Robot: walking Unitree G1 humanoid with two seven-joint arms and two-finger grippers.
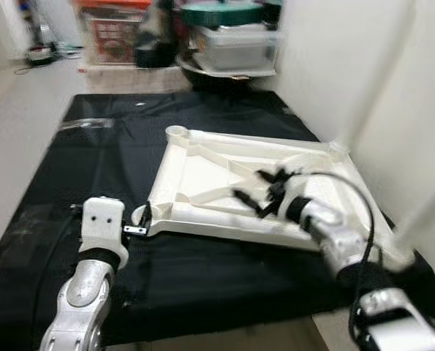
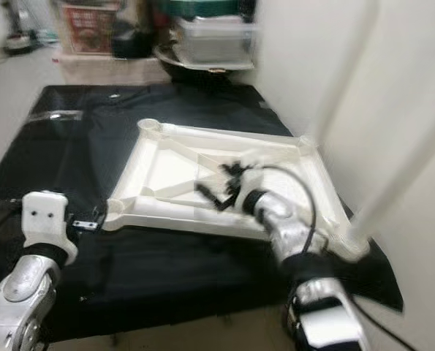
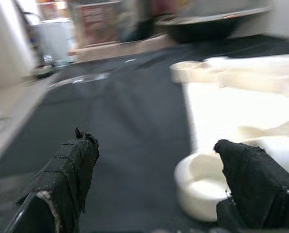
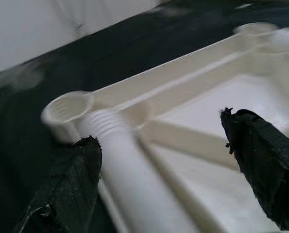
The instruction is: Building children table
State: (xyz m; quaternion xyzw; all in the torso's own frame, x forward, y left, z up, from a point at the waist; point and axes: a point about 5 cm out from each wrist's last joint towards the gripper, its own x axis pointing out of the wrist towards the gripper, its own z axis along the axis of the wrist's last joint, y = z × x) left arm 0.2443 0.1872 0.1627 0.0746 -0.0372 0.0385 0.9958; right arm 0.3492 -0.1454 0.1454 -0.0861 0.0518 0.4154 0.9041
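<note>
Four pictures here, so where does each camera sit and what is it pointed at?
Left eye view: on the head, looking down at the upturned white tabletop on a black mat; both silver arms show.
Right eye view: its stereo twin, same scene.
Left wrist view: along the open left gripper at a corner socket.
Right wrist view: along the open right gripper, a threaded white leg between its fingers.
All share the tabletop.
</note>
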